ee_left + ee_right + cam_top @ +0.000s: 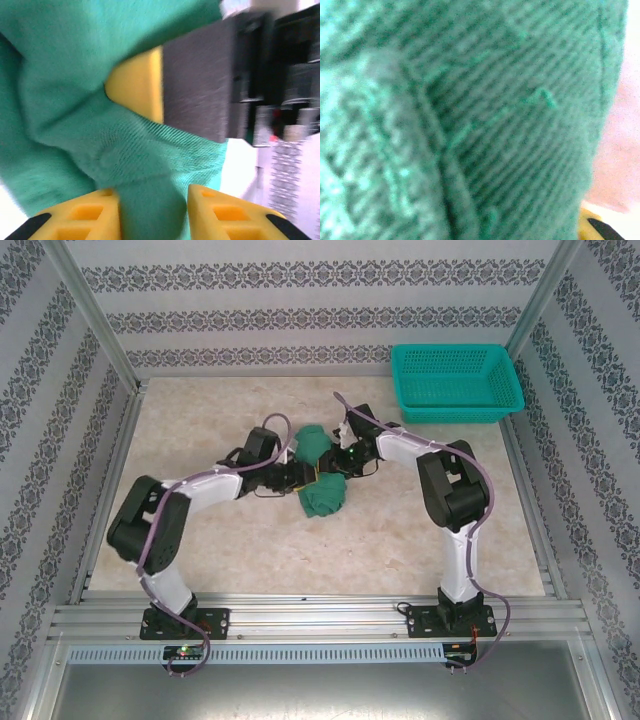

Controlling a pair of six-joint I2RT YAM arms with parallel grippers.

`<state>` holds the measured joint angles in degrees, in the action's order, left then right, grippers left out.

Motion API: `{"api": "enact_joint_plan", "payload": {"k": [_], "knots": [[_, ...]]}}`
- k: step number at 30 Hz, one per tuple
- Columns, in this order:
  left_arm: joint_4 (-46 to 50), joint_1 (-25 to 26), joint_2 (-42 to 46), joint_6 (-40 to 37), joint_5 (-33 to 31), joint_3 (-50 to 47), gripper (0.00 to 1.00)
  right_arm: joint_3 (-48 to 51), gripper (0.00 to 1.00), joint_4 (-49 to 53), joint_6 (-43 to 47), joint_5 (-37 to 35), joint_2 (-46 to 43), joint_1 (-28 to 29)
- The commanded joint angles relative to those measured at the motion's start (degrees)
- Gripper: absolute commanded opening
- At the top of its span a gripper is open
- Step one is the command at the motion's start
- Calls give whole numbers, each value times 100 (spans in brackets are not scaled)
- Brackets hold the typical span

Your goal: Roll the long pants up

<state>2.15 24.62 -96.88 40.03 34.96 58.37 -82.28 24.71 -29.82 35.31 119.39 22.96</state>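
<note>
The left gripper [300,478] meets the cloth from the left. In the left wrist view its yellow fingers [82,215] stand narrowly apart, and a fold of green fabric fills the gap and touches both. The jaws are opening, though the close view is blurred.

The right gripper [338,460] comes in from the right, just beside the left one. The right wrist view has one yellow finger [594,221] at the bottom corner, with cloth pressed right up to the lens, so I cannot tell how its jaws stand. Seen from the left wrist, one of its yellow fingers [137,82] pokes out of a fold, next to a dark grey pad [200,85].

The long pants [322,498] lie as a small bunched bundle near the middle of the table [200,420], and both wrists crowd over its centre. One lump of cloth shows beyond the grippers and a larger one on the near side.

The teal basket [460,412] sits in the far right corner, well apart from the bundle. Its mesh floor is visible from wall to wall. The right arm's elbow [450,485] stands between the bundle and the basket side of the table. Patterned walls [300,320] close in the table on three sides, and an aluminium rail [320,618] at the near edge carries both bases.
</note>
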Motion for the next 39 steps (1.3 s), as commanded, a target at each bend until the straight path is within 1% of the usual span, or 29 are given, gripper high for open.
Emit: {"api": "enact_joint_plan", "payload": {"k": [1, 4, 7, 10, 13, 16, 20, 24, 30, 33, 35, 38, 39], "knots": [[1891, -60, 502, -1485, -1369, 376, 37, -268, 0, 804, 11, -656, -179, -126], [1903, -97, 589, -1483, -1407, 307, 38, -637, 0, 984, -13, -780, -291, -248], [1746, -105, 528, -1392, -1338, 207, 33, -1165, 0, 1298, 6, -851, -361, -326], [1468, -102, 425, -1252, -1167, 115, 27, -1686, 0, 1567, 20, -1151, -512, -430], [1323, -102, 227, -1197, -989, 166, 26, -2251, 0, 1743, -74, -1341, -634, -676], [1386, -104, -81, -1245, -887, 343, 23, -2844, 0, 1862, -203, -1477, -672, -985], [1307, -107, -412, -1245, -731, 470, 21, -3691, 0, 1880, -413, -1648, -518, -1422], [1262, -106, -625, -1197, -591, 614, 20, -4498, 0, 1587, -735, -1471, -111, -1952], [1223, -95, -638, -1157, -536, 601, 20, -5540, 0, 626, -1951, -786, 707, -2832], [1207, -94, -634, -1151, -552, 553, 19, -6243, 0, 408, -2420, -717, 1267, -3125], [1226, -89, -664, -1155, -579, 561, 19, -6253, 0, -17, -2686, -860, 1452, -3277], [1241, -88, -710, -1138, -615, 588, 19, -5971, 0, -762, -3207, -1010, 1732, -3458], [1248, -89, -732, -1138, -647, 604, 18, -5938, 0, -793, -3327, -1085, 1842, -3486]]}}
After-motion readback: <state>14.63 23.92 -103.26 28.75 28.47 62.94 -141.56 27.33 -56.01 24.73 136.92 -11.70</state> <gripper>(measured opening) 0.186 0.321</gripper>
